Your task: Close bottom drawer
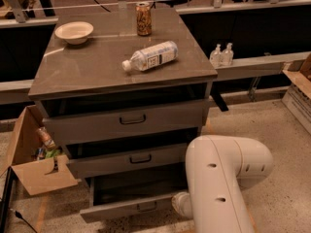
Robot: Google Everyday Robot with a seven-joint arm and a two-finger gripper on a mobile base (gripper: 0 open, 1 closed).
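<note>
Arm (221, 178) holds claw at open bottom drawer (127, 208); bottle (150, 56) label illegible.

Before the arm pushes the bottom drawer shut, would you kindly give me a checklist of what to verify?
1. Bottom drawer open and ready to push in: ok.
2. Tray free of protruding items: the visible part looks empty, the right end is hidden; cannot tell.
3. Gripper on the front panel: hidden behind the white arm by the drawer's right end; cannot tell.
4. Cardboard box clear of the drawer's path: it stands apart at the left; ok.
5. Bottle stable: it lies on its side on the cabinet top and may roll; not ok.
</note>
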